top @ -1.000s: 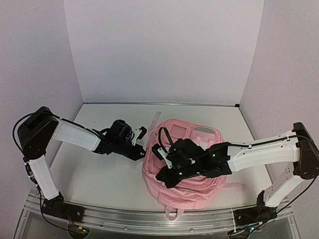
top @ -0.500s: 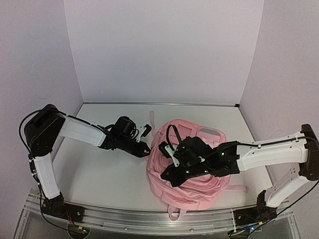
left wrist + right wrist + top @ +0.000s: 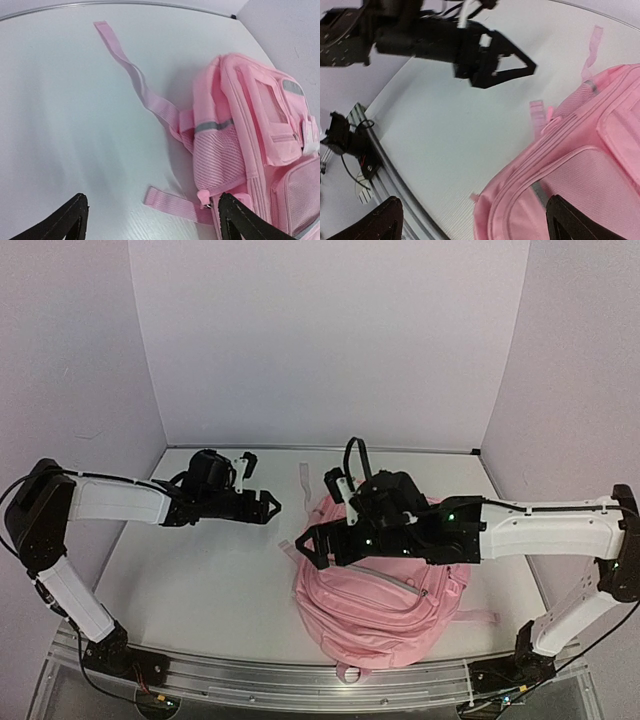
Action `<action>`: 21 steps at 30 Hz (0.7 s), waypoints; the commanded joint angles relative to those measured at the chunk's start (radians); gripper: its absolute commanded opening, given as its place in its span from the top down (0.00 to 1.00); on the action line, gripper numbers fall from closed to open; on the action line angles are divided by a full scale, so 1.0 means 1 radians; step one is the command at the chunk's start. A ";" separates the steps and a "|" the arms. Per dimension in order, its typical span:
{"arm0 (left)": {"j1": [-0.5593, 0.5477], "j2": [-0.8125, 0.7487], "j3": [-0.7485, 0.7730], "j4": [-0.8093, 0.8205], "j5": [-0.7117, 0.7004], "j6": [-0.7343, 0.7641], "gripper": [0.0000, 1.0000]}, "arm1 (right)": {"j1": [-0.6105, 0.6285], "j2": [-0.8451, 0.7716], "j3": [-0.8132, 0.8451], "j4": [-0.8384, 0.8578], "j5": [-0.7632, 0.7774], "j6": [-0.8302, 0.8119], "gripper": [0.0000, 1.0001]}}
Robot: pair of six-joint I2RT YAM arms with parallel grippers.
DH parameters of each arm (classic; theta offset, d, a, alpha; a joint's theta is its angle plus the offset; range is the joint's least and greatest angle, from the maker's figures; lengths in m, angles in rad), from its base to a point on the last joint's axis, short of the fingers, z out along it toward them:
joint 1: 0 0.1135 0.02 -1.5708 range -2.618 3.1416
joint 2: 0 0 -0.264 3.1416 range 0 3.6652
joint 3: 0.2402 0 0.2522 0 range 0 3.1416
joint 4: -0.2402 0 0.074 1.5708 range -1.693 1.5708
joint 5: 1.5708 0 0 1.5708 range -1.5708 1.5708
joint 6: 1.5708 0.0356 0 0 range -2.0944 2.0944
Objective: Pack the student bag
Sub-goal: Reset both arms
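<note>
We see the left white-and-black arm (image 3: 110, 502) rising from the lower left of the top view to a joint at the left edge. Its forearm then runs near level to the right, with the wrist left of centre. The left black two-finger gripper (image 3: 268, 508) points right with its jaws spread wide and nothing between them. In the left wrist view its black fingertips (image 3: 72, 220) sit far apart along the bottom edge. The right white-and-black arm (image 3: 545, 532) bends at the right edge and stretches its forearm left to frame centre. The right black two-finger gripper (image 3: 308, 550) points left and down, jaws wide and empty. The two grippers face each other, apart.
</note>
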 commanded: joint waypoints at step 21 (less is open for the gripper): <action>0.626 -0.482 -0.206 -0.061 -0.149 0.007 0.00 | -1.025 -0.276 -0.321 0.274 -0.040 -0.126 0.02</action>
